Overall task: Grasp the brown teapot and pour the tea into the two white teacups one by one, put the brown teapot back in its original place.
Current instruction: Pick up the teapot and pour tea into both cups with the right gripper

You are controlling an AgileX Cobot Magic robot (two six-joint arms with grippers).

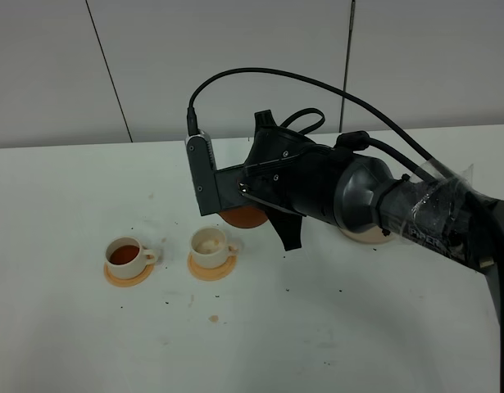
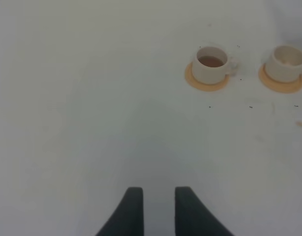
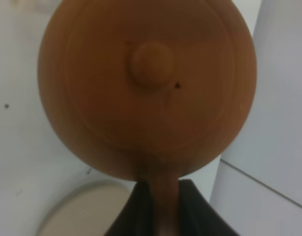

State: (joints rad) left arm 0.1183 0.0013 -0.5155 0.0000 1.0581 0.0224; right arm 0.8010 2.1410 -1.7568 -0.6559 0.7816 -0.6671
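Right wrist view first: the right pincer (image 3: pixel 160 199) is pinching the loop handle of the teapot (image 3: pixel 148 83), with a dark finger pressed on each side. The pot fills the view just beyond the fingertips. It is round, matte reddish-brown clay with faint turned rings on the domed lid. There's one round knob (image 3: pixel 151 58) in the middle and one tiny hole beside it. Down beside the fingers lies one flat, pale beige disc (image 3: pixel 84 214) on the smooth white table (image 3: pixel 13 147). The pot is not on it.

Over to the left wrist view: the left pincer (image 2: pixel 158 214) is spread, its two dark tapered fingers apart with only table between them. Well ahead of it and off to one side stand two small cream cylinders with little side handles. Each sits on its own round orange coaster (image 2: pixel 205 82). The first cup (image 2: pixel 212 64) holds reddish-brown tea (image 2: pixel 211 61). The second cup (image 2: pixel 287 63) looks pale inside.

Now the high view: the glossy black right arm (image 1: pixel 358 196), trailing a cable, reaches across the middle. Only a curved sliver of the teapot shows under the wrist, near the second cup. The disc peeks out from under the arm, well back from the pincer. Dark specks and one brownish spot (image 1: pixel 214 318) dot the table.
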